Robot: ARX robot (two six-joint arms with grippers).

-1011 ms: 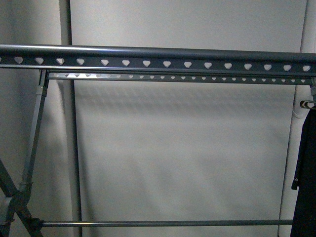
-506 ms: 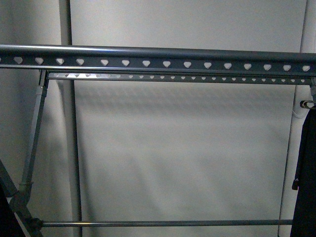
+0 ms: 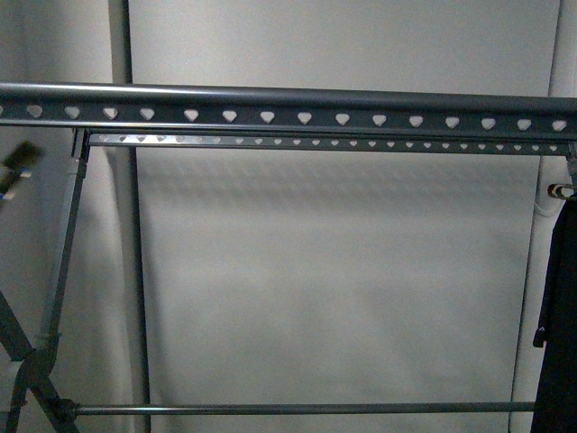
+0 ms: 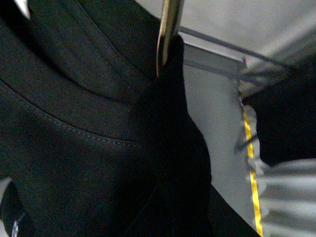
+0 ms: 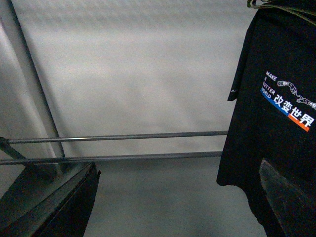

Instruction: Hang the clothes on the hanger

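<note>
The clothes (image 4: 74, 148) fill the left wrist view: black fabric with a ribbed collar and a bit of white print at one corner. My left gripper (image 4: 180, 187) is shut on them by the collar, its fingers hard to tell from the dark cloth. A shiny metal clothes-hanger arm shows by the grip. The hanger's round top rail (image 3: 288, 94) and heart-punched bars (image 3: 306, 117) span the front view, and its low rods (image 5: 123, 136) show in the right wrist view. My right gripper (image 5: 173, 207) is open and empty, below those rods.
Another black T-shirt (image 5: 276, 138) with white and blue lettering hangs at the rack's right end (image 3: 559, 325). A blurred dark object (image 3: 18, 167) is at the front view's left edge. A slanted leg (image 3: 63, 262) and a white wall stand behind.
A dark shape low at the front view's left edge half a second ago is gone. A blurred object now shows higher up on that edge. The rack and hanging shirt have not moved.
</note>
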